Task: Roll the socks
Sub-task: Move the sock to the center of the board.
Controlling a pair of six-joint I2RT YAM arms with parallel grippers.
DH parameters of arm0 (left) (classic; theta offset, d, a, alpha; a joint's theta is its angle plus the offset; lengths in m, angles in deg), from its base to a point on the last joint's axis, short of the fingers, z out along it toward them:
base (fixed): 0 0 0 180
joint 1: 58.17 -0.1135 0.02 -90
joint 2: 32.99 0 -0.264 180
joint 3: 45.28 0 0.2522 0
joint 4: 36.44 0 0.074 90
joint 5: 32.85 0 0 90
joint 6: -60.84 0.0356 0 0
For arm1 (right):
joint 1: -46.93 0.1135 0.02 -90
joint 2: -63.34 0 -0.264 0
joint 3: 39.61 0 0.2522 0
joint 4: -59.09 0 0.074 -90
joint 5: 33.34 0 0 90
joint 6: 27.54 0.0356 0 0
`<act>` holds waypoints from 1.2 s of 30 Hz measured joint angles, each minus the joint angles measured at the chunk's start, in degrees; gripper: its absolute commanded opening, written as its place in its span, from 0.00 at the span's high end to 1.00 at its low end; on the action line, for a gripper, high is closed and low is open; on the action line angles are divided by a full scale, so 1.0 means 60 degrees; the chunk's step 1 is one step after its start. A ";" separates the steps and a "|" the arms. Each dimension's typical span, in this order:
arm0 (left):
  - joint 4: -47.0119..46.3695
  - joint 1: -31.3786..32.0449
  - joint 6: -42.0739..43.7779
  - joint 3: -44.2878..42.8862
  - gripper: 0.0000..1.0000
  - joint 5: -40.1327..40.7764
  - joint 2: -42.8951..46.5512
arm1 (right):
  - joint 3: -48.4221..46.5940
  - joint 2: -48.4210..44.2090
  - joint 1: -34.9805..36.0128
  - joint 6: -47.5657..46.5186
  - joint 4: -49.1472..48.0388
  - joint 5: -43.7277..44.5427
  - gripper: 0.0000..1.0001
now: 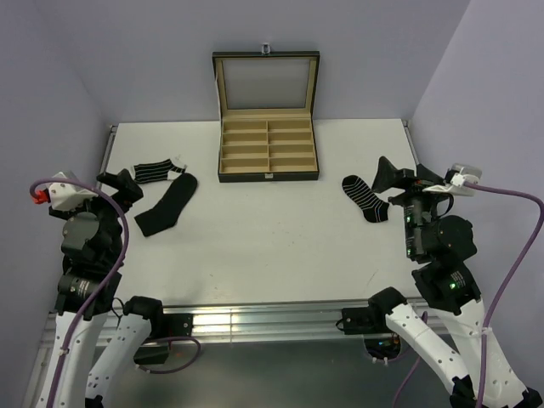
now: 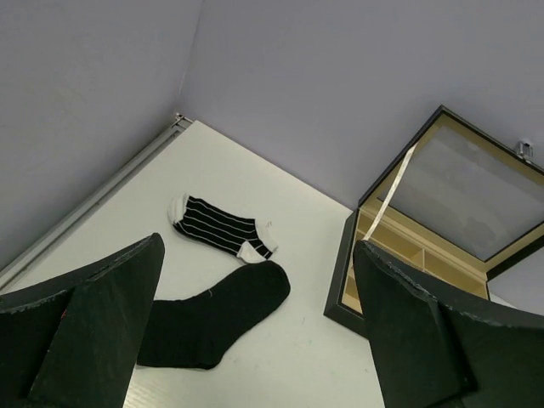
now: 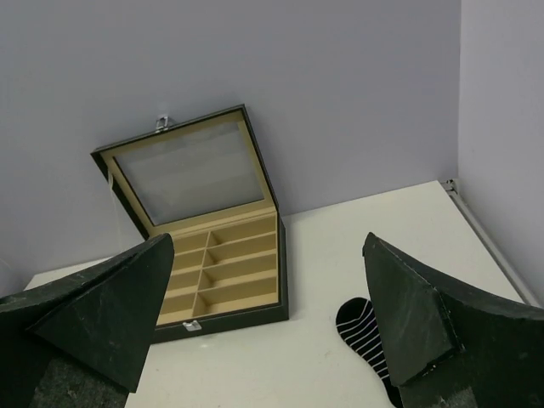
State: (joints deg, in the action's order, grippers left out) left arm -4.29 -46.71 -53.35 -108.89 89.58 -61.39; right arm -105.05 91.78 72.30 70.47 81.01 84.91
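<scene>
As the left gripper (image 2: pixel 259 248) gapes, two socks (image 2: pixel 214 319) lie just ahead.

On the table (image 1: pixel 255 246), left of the box (image 1: pixel 269 153), the rear sock (image 1: pixel 159 171) lies just behind the front sock (image 1: pixel 167 205); the third sock (image 1: pixel 365 197) lies right of the box.

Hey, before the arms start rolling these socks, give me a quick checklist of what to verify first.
1. Left gripper open, nothing held: ok.
2. Right gripper open, nothing held: ok.
3. Plain black sock lying flat, unrolled: ok.
4. Left striped sock apart from the plain one: cannot tell, their ends lie very close.
5. Right striped sock flat on the table, apart from the box: ok.
6. Box open, no sock touching it: ok.
</scene>
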 measured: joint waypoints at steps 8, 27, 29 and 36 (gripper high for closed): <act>0.0047 -0.0004 -0.0153 0.0000 0.01 -0.0769 -0.0681 | 0.0033 0.0550 0.0000 0.0488 0.0160 0.0040 0.00; 0.0568 -0.0004 -0.0590 0.0350 0.01 -0.3534 -0.3319 | -0.2233 0.9424 -0.2492 0.3442 0.2856 -0.2269 0.00; 0.0568 -0.0004 -0.0583 0.0397 0.01 -0.3530 -0.3322 | -0.2233 0.9876 -0.3264 0.3585 0.2860 -0.2758 0.00; 0.0550 -0.0004 -0.0510 0.0415 0.01 -0.3530 -0.3322 | -0.2233 1.0418 -0.3865 0.3887 0.2849 -0.3067 0.00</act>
State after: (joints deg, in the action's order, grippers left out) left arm -0.99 -46.73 -56.41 -106.40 68.40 -81.32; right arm -118.45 154.29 49.11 93.79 98.11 66.50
